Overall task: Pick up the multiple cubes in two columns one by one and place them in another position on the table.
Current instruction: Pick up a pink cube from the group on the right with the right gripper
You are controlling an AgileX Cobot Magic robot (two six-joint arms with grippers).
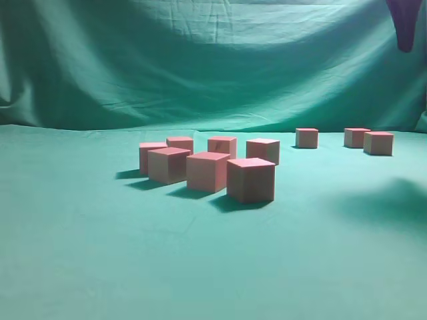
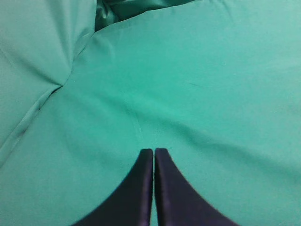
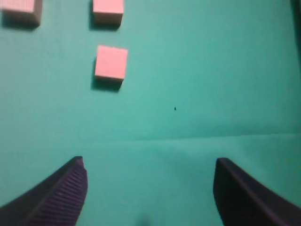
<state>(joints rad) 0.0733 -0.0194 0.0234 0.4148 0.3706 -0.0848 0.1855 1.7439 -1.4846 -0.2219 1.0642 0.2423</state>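
Several pinkish-red cubes [image 1: 208, 171] stand in two columns near the centre on the green table [image 1: 100, 253]. Three more cubes [image 1: 356, 137] sit apart at the back right. The right wrist view shows those three from above, the nearest cube [image 3: 111, 62] ahead and to the left of my right gripper [image 3: 150, 162]. That gripper is open above bare cloth, with nothing between its fingers. My left gripper [image 2: 154, 151] is shut and empty over bare green cloth, with no cube in its view.
A dark part of the right arm [image 1: 403, 27] hangs in at the top right corner, and its shadow [image 1: 390, 200] falls on the cloth at the right. The draped green backdrop [image 1: 213, 60] rises behind the table. Cloth folds [image 2: 56, 84] lie ahead of the left gripper.
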